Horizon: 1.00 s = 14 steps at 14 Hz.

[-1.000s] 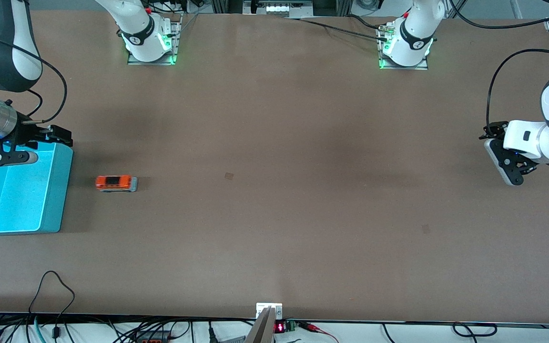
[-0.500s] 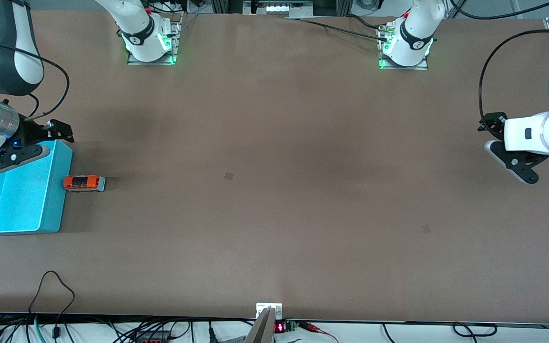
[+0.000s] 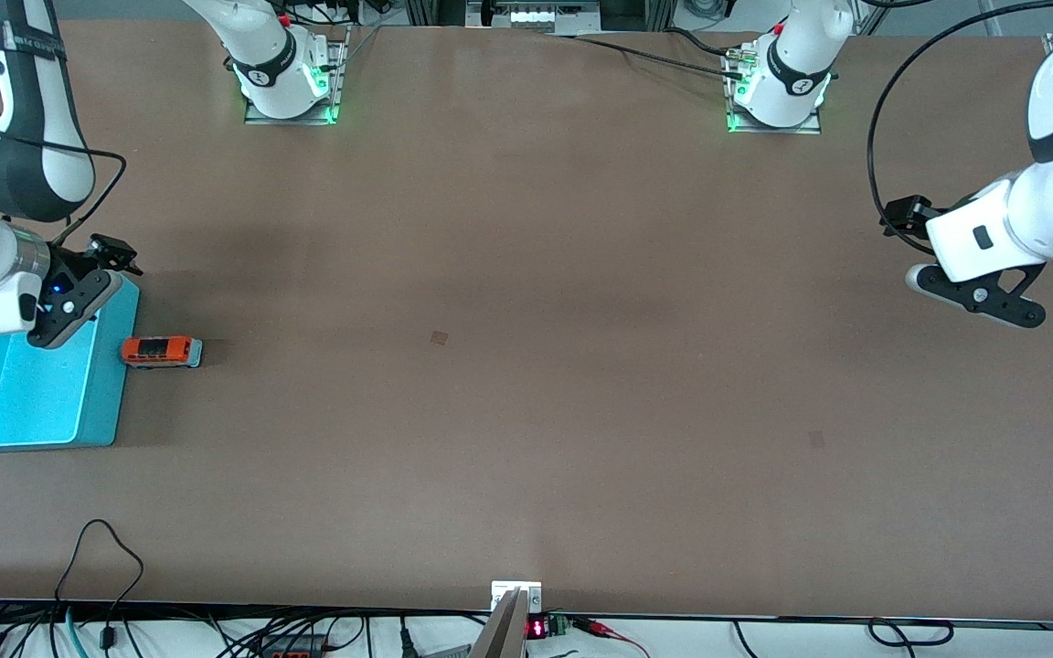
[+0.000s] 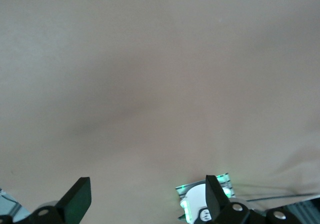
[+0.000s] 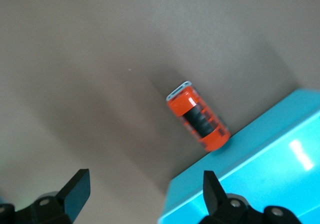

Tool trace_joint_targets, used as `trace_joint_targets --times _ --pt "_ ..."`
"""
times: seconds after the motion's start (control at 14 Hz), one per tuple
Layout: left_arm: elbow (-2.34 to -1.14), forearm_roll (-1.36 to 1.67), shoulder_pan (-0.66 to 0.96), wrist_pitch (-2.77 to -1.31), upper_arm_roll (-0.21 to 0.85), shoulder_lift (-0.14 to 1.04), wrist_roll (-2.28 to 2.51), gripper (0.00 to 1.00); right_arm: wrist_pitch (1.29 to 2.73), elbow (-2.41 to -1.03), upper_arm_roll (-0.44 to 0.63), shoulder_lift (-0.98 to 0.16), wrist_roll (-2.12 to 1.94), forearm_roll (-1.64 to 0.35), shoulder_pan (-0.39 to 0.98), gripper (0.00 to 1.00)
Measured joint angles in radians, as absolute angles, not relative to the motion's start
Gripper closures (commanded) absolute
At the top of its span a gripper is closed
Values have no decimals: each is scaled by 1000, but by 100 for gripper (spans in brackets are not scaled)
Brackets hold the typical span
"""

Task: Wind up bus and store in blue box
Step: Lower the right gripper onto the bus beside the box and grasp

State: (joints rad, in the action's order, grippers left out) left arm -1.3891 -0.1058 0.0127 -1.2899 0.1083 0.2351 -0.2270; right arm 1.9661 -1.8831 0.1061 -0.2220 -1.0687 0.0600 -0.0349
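Bus (image 3: 161, 351): small orange-red toy w/ dark roof panels, on its wheels on the counter (image 3: 526, 366), one end right up against the outer wall of the blue box; contact vs. hairline gap can't be told. Shows in right wrist view too (image 5: 198, 116), grey-white end pointing away from the box.
Blue box (image 3: 37, 384): turquoise bin at the right arm's end of the counter, partly cut off by the front view's edge, its farthest part covered by the right arm. Only one corner shows in right wrist view (image 5: 250, 179). Inside looks bare as far as visible.
Right claw (image 3: 51, 320): up over the box edge nearest the bus, holding nothing. Fingers (image 5: 75, 189) wide apart in its own wrist view, only the tips in shot.
Left claw (image 3: 979, 297): up over the left arm's end of the counter, well apart from bus and box, arm rising and turning. Fingers (image 4: 80, 199) apart, nothing between them; tips only, rest cut off.
Hidden/unclear: wind-up part of the bus not visible in any view.
Around: small pale mark (image 3: 439, 337) mid-counter, another (image 3: 817, 440) toward the left arm's end; cables (image 3: 97, 567) along the counter edge nearest the front cam.
In the way: nothing lies between the bus and the right claw.
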Motion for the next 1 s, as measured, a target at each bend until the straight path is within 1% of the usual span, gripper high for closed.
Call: trace_joint_targets --times 0.14,0.21,0.29,0.43,0.5,0.64,0.71,1.0 --pt "-1351 -93 16 -1310 106 229 -176 0 2008 -1880 106 -255 -1174 66 -38 0" --pt "-1349 -64 16 -1375 100 220 -152 0 2032 -1880 106 -272 -1234 68 -38 0" --pt "-1368 -23 16 -1472 88 202 -124 0 2062 -1879 106 -293 -1297 70 -40 0" --pt "-1471 16 15 -1663 64 138 -102 0 2124 -1879 106 -338 -1394 70 -50 0" --pt "-1532 17 15 -1706 59 105 -101 0 2152 -1879 106 -361 -1426 70 -57 0" --pt "-1620 13 16 -1697 58 63 -100 0 2202 -1879 105 -400 -1473 71 -70 0" --pt "-1642 9 16 -1676 57 57 -100 0 2225 -1879 101 -418 -1492 71 -77 0" --pt "-1658 7 16 -1664 58 59 -98 0 2330 -1899 56 -477 -1534 71 -130 0"
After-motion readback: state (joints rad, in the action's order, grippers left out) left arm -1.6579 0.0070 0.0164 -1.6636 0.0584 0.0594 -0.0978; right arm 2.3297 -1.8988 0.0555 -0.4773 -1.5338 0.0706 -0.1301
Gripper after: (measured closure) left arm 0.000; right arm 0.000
